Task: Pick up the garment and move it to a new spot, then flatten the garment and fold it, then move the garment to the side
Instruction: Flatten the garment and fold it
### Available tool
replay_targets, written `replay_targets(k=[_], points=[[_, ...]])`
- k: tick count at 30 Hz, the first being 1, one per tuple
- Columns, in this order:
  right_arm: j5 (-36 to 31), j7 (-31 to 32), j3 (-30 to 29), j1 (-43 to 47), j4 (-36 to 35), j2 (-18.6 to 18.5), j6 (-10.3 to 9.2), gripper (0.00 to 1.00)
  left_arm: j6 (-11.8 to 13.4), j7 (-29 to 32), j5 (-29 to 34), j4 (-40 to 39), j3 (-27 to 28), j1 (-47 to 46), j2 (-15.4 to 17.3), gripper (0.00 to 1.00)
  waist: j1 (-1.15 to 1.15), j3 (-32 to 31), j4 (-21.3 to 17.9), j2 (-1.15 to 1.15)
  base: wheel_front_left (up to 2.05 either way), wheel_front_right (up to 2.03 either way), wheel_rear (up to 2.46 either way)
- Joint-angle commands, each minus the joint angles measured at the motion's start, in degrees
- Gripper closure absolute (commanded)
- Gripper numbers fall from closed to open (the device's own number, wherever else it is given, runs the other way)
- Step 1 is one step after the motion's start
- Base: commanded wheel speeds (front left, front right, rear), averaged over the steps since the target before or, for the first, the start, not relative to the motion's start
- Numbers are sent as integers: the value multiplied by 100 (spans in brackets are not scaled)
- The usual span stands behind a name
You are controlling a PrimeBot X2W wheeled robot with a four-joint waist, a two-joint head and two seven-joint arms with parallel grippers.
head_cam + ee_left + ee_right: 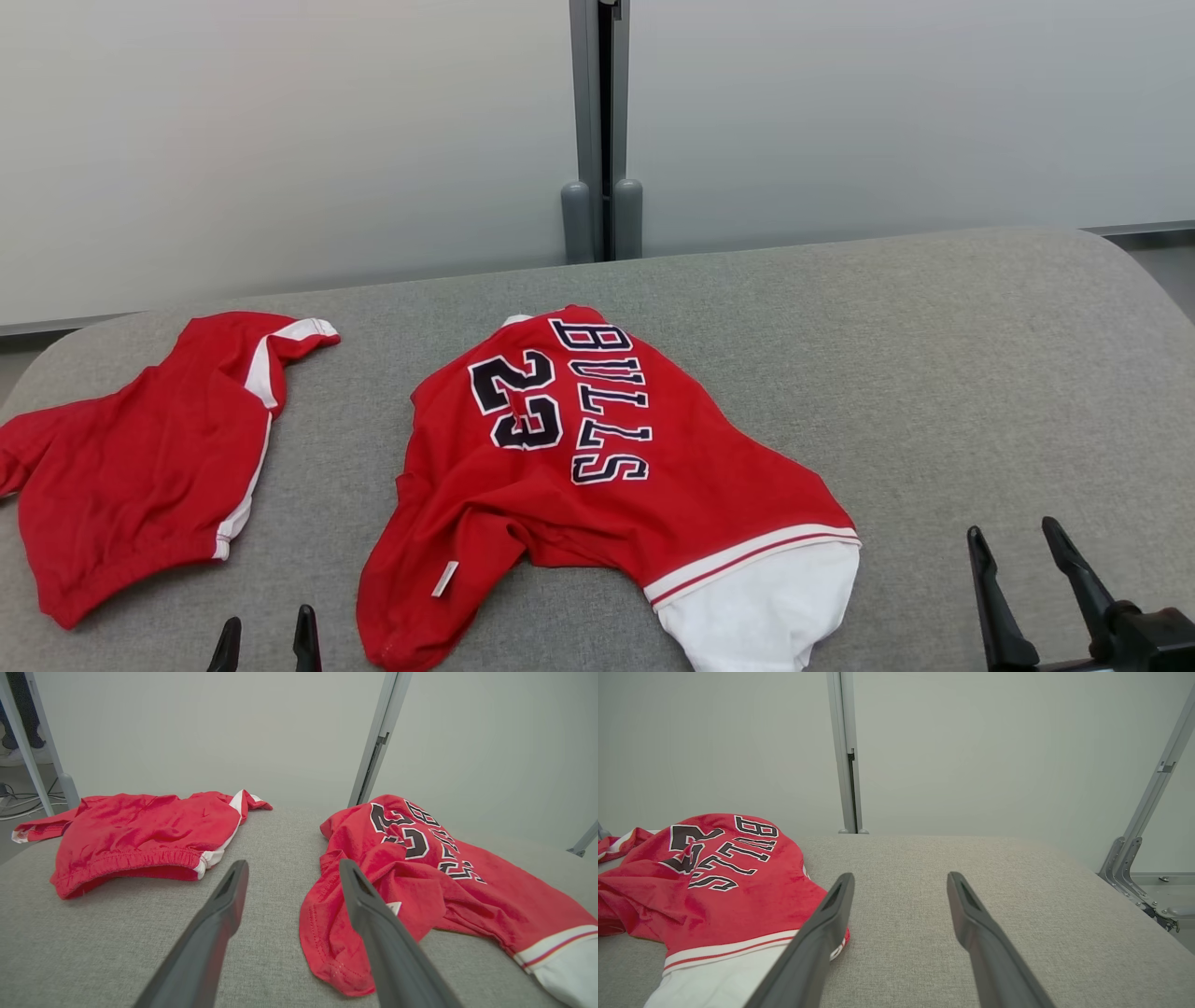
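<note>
A crumpled red jersey (pixel 597 457) with "BULLS 23" in black letters and a white hem panel lies in the middle of the grey padded table (pixel 934 373). It also shows in the left wrist view as the jersey (pixel 420 877) and in the right wrist view as the jersey (pixel 714 882). My left gripper (pixel 266 640) stands open at the front edge, just left of the jersey's near corner; in its own view the left gripper (pixel 293 863) holds nothing. My right gripper (pixel 1013 530) is open to the right of the white hem, and the right gripper (pixel 901 875) is empty over bare fabric.
Red shorts (pixel 140 457) with white side stripes lie at the table's left end, also seen as the shorts (pixel 140 835). A pale wall with a grey metal post (pixel 600 131) stands behind the table. A metal bracket (pixel 1134 858) sits off the table's right end.
</note>
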Motion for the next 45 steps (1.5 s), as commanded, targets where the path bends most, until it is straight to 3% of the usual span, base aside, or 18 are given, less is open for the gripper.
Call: replay_targets(k=[1, 8, 11, 17, 22, 29, 45], points=[[-23, 0, 26, 31, 19, 1, -1, 0, -53, -9, 21, 16, 54, -64, 7, 0, 0, -7, -2, -1, 0, 0, 0], [-83, 0, 239, -103, -22, 53, -1, 0, -144, -10, -112, 170, 154, -174, -3, 0, 0, 25, -66, -1, 0, 0, 0], [-78, 10, 603, -182, 407, 95, -1, 0, -179, -8, -369, 433, 30, -223, -4, 0, 0, 87, -68, -1, 0, 0, 0], [-52, 778, 1391, -673, 949, 136, -1, 0, -121, 639, -469, 1089, -239, -704, 12, 0, 0, 387, 46, -1, 0, 0, 0], [-23, 1299, 1833, -802, 842, 157, -1, 0, -195, 1073, -622, 1201, -397, -1012, 10, 0, 0, 672, 148, -1, 0, 0, 0], [-344, 1893, 1876, -683, 698, 165, -1, 0, -114, 1351, -753, 1123, -603, -1134, 6, 0, 0, 907, 200, -1, 0, 0, 0], [-616, 2643, 1368, 23, -250, 167, -1, 0, 80, 1857, -1161, 851, -885, -776, 8, 0, 0, 1105, 95, -1, 0, 0, 0]])
